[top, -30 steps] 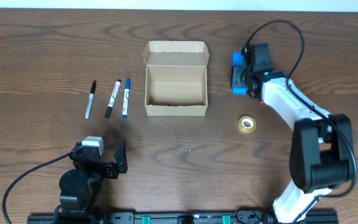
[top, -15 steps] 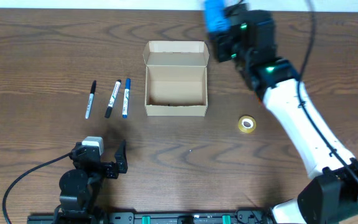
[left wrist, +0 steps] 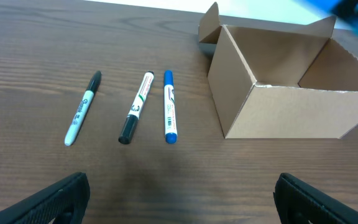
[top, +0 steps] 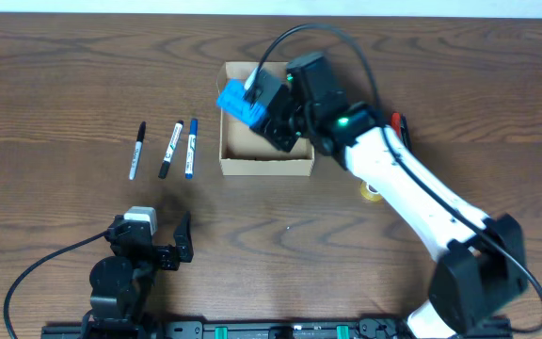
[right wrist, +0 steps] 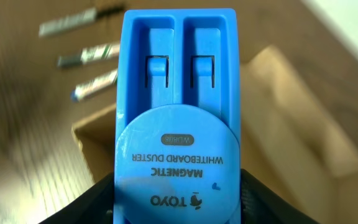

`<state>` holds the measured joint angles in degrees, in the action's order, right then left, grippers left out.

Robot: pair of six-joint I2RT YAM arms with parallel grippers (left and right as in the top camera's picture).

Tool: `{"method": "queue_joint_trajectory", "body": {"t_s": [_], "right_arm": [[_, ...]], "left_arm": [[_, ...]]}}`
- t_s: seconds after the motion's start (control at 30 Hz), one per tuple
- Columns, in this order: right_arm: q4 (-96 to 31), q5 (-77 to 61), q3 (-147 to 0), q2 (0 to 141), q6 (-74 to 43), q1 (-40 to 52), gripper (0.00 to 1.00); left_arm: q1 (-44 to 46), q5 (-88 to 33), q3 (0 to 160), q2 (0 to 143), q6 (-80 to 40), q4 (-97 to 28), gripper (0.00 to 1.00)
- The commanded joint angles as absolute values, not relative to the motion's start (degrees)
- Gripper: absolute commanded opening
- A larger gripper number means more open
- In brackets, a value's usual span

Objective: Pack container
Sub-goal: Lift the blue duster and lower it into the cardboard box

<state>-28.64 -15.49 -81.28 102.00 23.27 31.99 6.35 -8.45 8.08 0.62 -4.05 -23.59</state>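
At the left of the brown wooden worktop, the white pen with a black cap, the black-ended marker and the blue marker lie side by side, none of them moved in the last second. The left gripper hangs near the front edge with its jaws spread wide and nothing between them, likewise unchanged. The container, a small rectangular tan cardboard box with its flap lid folded back, stands open at mid-worktop just right of the markers. The change is on the right side: the blue plastic magnetic whiteboard duster, clamped in the right gripper, now sits tilted over the container's far left corner, above the rim and not yet inside. Judged from this, transport is nearly complete; lowering and release remain, and the tilt may catch the wall. A second ago the duster was low at the worktop right of the container, and half a second ago it was raised near the far edge. The yellow tape roll has kept its place and is now partly hidden under the right arm.
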Motion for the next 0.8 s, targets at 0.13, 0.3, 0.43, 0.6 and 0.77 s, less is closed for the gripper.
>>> {"method": "queue_joint_trajectory", "body": {"t_s": [0.13, 0.3, 0.43, 0.6, 0.77], "right_arm": [[-30.22, -16.75, -81.69, 106.32, 32.21, 31.73, 0.55], [-30.94, -16.73, -81.69, 106.39, 37.01, 31.14, 0.62], [-33.36, -16.49, -81.69, 106.41, 43.27, 31.09, 0.65], [-33.71, -16.32, -81.69, 106.41, 44.03, 30.37, 0.65], [-33.71, -16.34, -81.69, 106.41, 44.01, 29.91, 0.64]], "left_arm": [[5.91, -8.60, 6.92, 0.25, -3.81, -23.70, 0.95], [5.91, -8.60, 6.92, 0.25, -3.81, -23.70, 0.95], [5.91, -8.60, 6.92, 0.25, -3.81, -23.70, 0.95], [5.91, -8.60, 6.92, 0.25, -3.81, -23.70, 0.95], [5.91, -8.60, 6.92, 0.25, -3.81, -23.70, 0.95]]}}
